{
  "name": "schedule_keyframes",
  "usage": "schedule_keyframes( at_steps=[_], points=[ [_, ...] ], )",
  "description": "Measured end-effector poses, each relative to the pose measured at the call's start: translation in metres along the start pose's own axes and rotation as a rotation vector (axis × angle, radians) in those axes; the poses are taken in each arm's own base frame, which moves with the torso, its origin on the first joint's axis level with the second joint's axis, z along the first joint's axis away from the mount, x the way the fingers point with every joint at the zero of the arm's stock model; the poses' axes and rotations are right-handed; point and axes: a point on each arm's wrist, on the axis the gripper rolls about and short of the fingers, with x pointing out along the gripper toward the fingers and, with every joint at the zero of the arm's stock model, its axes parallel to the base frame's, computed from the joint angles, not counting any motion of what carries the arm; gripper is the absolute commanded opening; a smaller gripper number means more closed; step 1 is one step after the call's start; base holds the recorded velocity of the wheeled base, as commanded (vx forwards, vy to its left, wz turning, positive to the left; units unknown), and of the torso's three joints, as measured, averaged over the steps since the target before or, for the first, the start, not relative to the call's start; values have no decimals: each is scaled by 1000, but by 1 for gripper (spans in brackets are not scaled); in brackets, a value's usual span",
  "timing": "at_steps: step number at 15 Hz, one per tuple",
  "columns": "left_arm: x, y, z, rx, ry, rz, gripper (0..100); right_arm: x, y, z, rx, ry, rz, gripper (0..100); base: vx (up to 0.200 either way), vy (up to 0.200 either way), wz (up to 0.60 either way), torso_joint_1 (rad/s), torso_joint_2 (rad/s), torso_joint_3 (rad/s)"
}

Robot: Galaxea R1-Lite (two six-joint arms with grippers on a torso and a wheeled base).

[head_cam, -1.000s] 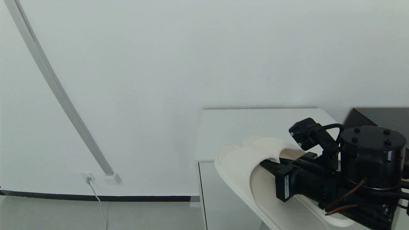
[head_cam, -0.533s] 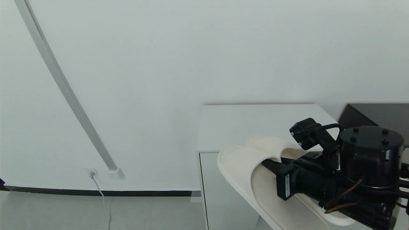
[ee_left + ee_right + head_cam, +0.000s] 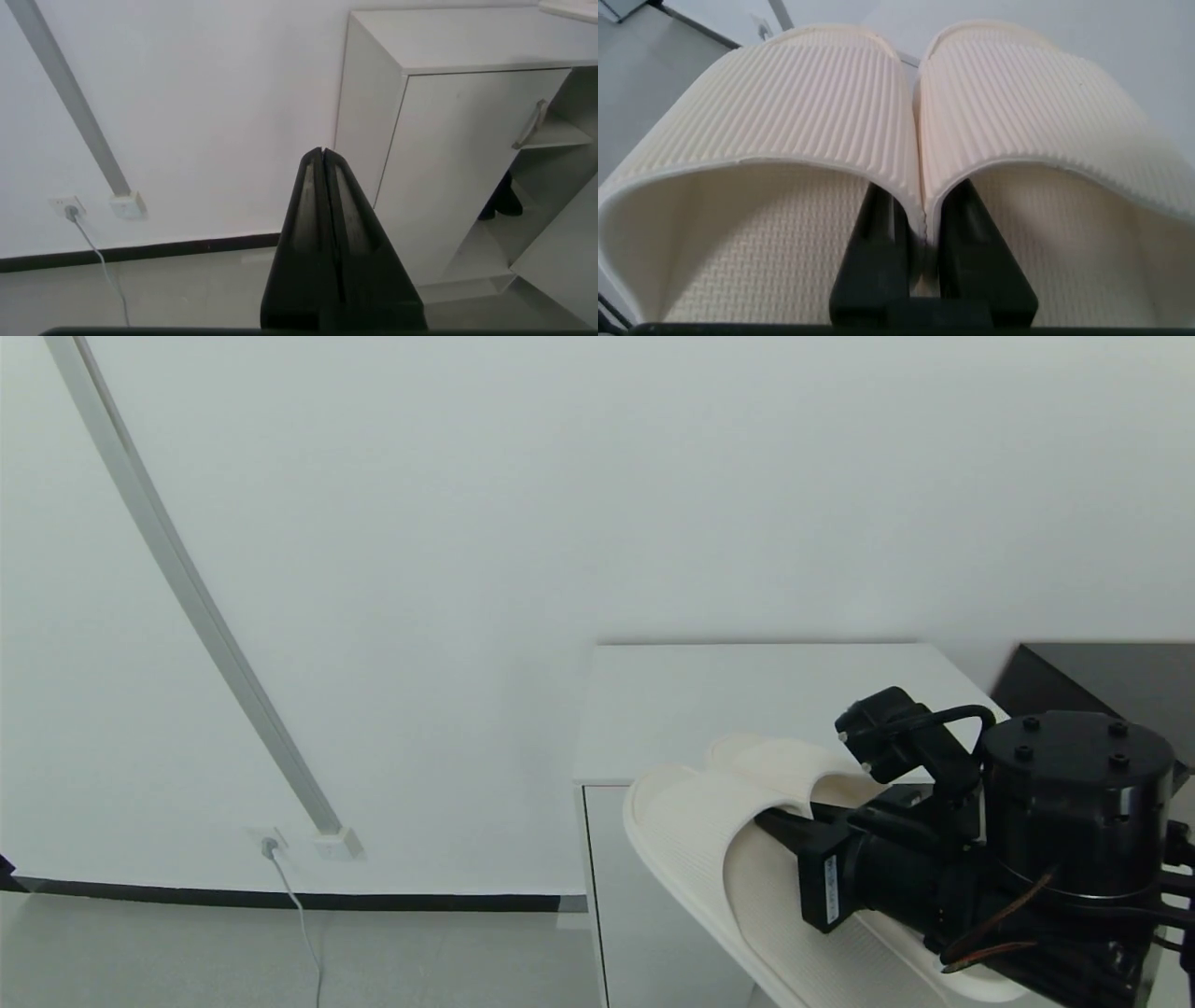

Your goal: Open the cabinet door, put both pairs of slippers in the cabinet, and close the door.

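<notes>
White wall (image 3: pixel 467 523) across the whole back, pale grey floor (image 3: pixel 187 952) below it with a dark skirting line between. Against that wall stands the white cabinet (image 3: pixel 747 709). The left wrist view gives it properly (image 3: pixel 448 159): one door panel is flat shut with a slim handle (image 3: pixel 531 123) at its edge, and beside that panel the cabinet is open, with shelves (image 3: pixel 551 135) showing. There's something dark low inside, possibly shoes, too dim to call.

A long grey strip (image 3: pixel 187 588) slants down the wall to a small box near the skirting. At the far right edge, beside the cabinet, is a black tabletop (image 3: pixel 1120 672).

Now the pair of cream ribbed slippers (image 3: pixel 691 821): up in the air, side by side and touching, toes pointing away from the robot. In the head view they overlap the cabinet's front top corner, outside it, not on any shelf. The right hand (image 3: pixel 780 821) has them. From its own camera (image 3: pixel 922 210) one finger sits inside each slipper (image 3: pixel 822 112), pinching the two inner strap walls together.

The left hand (image 3: pixel 323 163) hangs low, well apart from the cabinet, fingers pressed flat together, holding nothing.

A wall socket (image 3: pixel 266 845) sits by the strip's foot, with a thin cable (image 3: pixel 303 933) trailing to the floor.
</notes>
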Motion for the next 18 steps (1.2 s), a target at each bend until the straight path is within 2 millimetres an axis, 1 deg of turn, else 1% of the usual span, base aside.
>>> schedule_keyframes(
  at_steps=[10, 17, 18],
  points=[
    [0, 0, 0, 0, 0, 0, 0, 0, 0, -3, -2, 10, -1, 0, 0, -200, 0, 4, 2, 3],
    [0, 0, 0, 0, 0, 0, 0, -1, -1, -10, -11, 36, 5, 0, 0, -200, 0, 3, 6, 2],
    [0, 0, 0, 0, 0, 0, 0, -1, 0, -10, -11, 38, 7, 0, 0, 0, 0, 0, 0, 0]
  ],
)
